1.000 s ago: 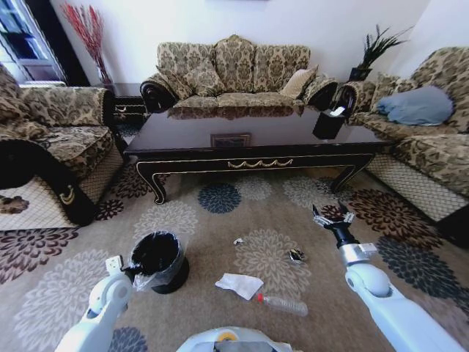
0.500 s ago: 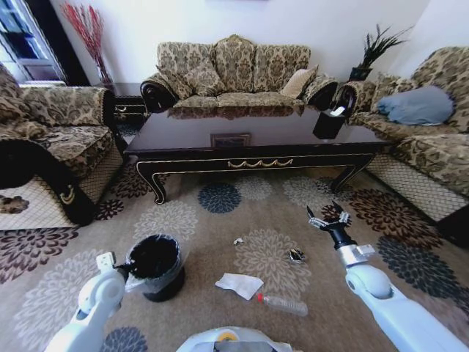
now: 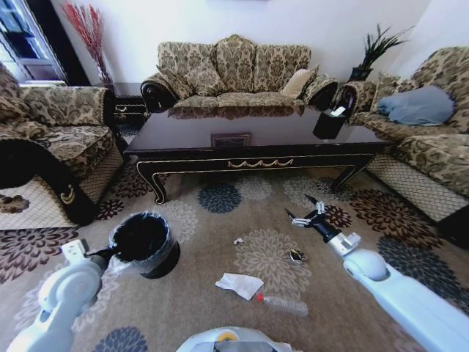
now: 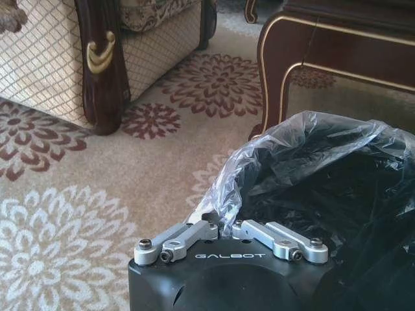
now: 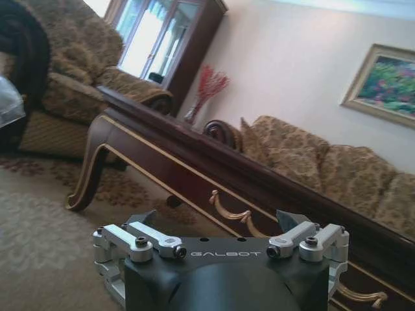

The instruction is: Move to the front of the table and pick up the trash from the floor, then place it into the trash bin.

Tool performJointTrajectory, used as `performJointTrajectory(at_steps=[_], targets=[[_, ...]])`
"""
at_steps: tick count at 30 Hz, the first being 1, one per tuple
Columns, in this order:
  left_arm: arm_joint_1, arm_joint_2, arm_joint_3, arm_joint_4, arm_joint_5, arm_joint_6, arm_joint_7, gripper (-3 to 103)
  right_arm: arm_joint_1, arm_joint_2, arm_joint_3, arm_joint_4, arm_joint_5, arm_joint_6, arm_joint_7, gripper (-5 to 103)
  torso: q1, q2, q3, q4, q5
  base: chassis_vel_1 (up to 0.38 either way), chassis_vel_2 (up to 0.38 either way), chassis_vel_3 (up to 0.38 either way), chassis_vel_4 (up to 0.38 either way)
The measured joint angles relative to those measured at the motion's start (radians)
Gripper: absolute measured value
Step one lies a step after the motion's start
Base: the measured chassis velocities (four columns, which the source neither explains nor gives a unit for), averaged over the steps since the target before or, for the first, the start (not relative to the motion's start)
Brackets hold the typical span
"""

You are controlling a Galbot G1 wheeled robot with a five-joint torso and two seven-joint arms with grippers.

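The trash bin (image 3: 141, 240), black with a crinkly clear liner, hangs tilted just above the floor (image 3: 205, 227) at the left. My left gripper (image 3: 110, 255) is shut on its liner at the rim; in the left wrist view the left gripper (image 4: 222, 225) pinches the plastic of the trash bin (image 4: 324, 207). The trash lies on the carpet: a crumpled white paper (image 3: 238, 284), a clear bottle (image 3: 283, 304), a dark wrapper (image 3: 296, 256) and a tiny scrap (image 3: 238, 240). Above and right of the wrapper, my right gripper (image 3: 299, 210) is open and empty. The table (image 3: 256, 139) stands beyond.
Patterned sofas (image 3: 234, 70) ring the table on three sides, with an armchair (image 3: 51, 147) close on the left. A black tissue box (image 3: 328, 123) sits on the table's right end. The right wrist view looks along the table's gilded front edge (image 5: 194, 175).
My left arm has swung left and carried the bin with it, lifted and tilted. My right gripper has moved left and forward, toward the table.
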Motion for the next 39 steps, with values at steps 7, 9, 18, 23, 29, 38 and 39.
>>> performJointTrajectory(at_steps=[7, 9, 18, 23, 29, 38, 39], targets=[[0.012, 0.017, -0.028, -0.023, -0.018, 0.000, 0.000, 4, -0.016, -0.091, -0.059, -0.117, 0.058, 0.026, -0.365, 100, 0.000, 0.000, 0.000, -0.0002, 0.0002, 0.000, 0.000, 0.000, 0.000], [0.014, 0.021, -0.028, -0.029, -0.018, 0.000, 0.000, 4, -0.030, -0.098, -0.062, -0.148, 0.039, 0.034, -0.445, 100, 0.000, 0.000, 0.000, -0.0004, 0.0002, 0.000, 0.000, 0.000, 0.000], [0.027, 0.029, -0.014, -0.053, -0.014, 0.000, 0.001, 4, -0.089, -0.058, -0.001, -0.256, -0.206, 0.037, -0.667, 100, 0.000, 0.000, 0.000, -0.0002, 0.0001, 0.000, 0.000, 0.000, 0.000], [0.029, 0.028, -0.003, -0.055, -0.007, 0.000, 0.001, 4, -0.094, -0.021, 0.009, -0.297, -0.279, 0.031, -0.769, 100, 0.000, 0.000, 0.000, 0.0000, 0.0000, 0.000, 0.000, 0.000, 0.000], [0.030, 0.013, 0.018, -0.049, 0.012, 0.000, 0.004, 4, -0.087, 0.048, 0.027, -0.368, -0.388, 0.039, -0.865, 100, 0.000, 0.000, 0.000, -0.0003, 0.0001, 0.000, 0.000, 0.000, 0.000], [0.023, 0.007, 0.034, -0.038, 0.024, 0.000, 0.005, 4, -0.059, 0.133, 0.002, -0.448, -0.428, 0.048, -0.828, 100, 0.000, 0.000, 0.000, -0.0002, -0.0001, 0.000, 0.000, 0.000, 0.000], [0.023, 0.008, 0.033, -0.037, 0.024, 0.000, 0.005, 4, -0.057, 0.144, 0.000, -0.459, -0.435, 0.051, -0.824, 100, 0.000, 0.000, 0.000, -0.0002, -0.0001, 0.000, 0.000, 0.000, 0.000]])
